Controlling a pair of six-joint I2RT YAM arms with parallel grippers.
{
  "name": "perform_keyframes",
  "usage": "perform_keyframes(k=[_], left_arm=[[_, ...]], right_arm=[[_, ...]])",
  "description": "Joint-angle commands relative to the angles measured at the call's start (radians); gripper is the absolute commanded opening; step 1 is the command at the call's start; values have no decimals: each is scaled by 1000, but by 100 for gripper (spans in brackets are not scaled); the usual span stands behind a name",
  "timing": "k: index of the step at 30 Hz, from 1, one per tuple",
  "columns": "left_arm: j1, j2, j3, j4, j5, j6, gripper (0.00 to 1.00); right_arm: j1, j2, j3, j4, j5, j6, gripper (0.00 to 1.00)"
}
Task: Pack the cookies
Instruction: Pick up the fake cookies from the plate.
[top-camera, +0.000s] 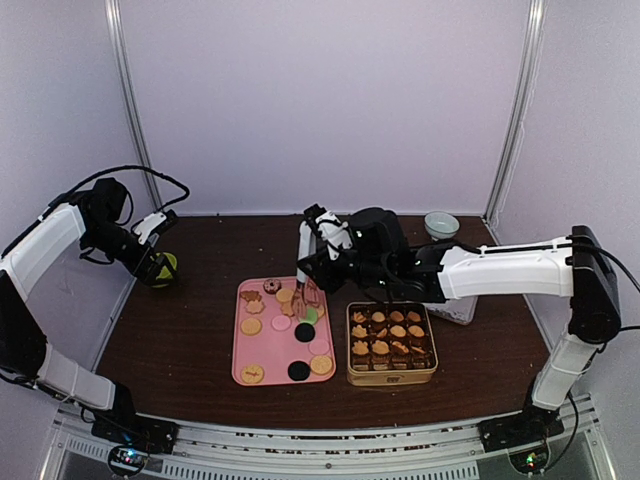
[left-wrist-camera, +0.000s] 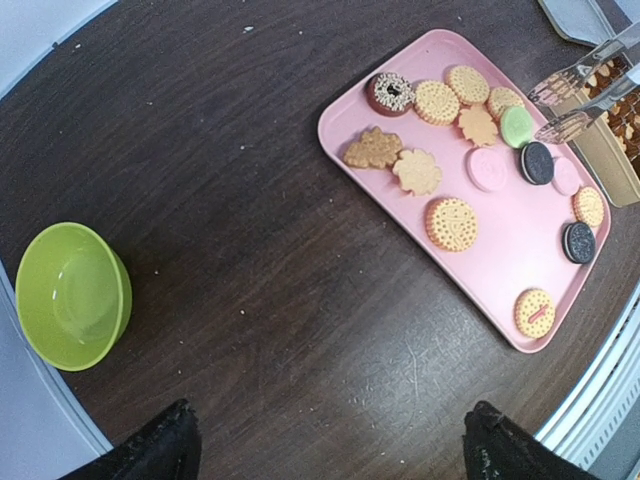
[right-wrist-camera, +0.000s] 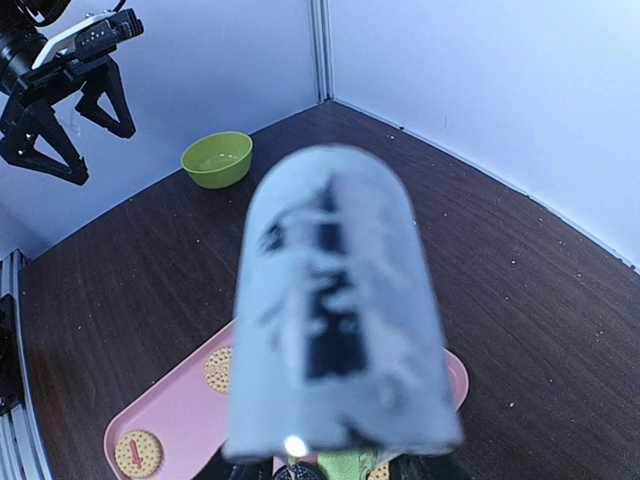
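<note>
Cookies (top-camera: 251, 326) lie on the tray (top-camera: 272, 350) (tongs (top-camera: 305, 298) above it); the box (top-camera: 391, 378) sits just right, the bowl (top-camera: 165, 268) far left.

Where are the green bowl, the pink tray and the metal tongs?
green bowl (left-wrist-camera: 72, 295): left wrist view, its inner floor.
pink tray (left-wrist-camera: 505, 275): left wrist view, bare floor.
metal tongs (left-wrist-camera: 565, 125): left wrist view, one toothed tip.

A blurred, pale grey, round-ended tongs handle (right-wrist-camera: 335, 310) is filling the foreground. Round tan cookies (right-wrist-camera: 138, 452) are lying on a pink tray (right-wrist-camera: 175, 412), a lime-green bowl (right-wrist-camera: 217, 158) is sitting on the dark wooden table (right-wrist-camera: 520, 300), and the black left gripper (right-wrist-camera: 103, 156) is hanging with jaws spread.
</note>
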Motion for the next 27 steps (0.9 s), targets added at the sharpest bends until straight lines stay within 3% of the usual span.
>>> perform_keyframes(k=[1,8,20,24,27], left_arm=[[2,-12,12,-12,22,13,94],[2,-20,11,-12,13,15,94],[2,-11,15,-12,15,20,94],[0,-11,14,-12,14,20,93],[2,-10,14,-12,14,18,93]], right_arm=[[-16,-8,19,47,30,-4,39],[-34,71,76,26,2,-6,39],[-36,90,7,51,-50,28,39],[-35,71,-17,67,-56,40,30],[-35,69,-12,61,-47,57,15]])
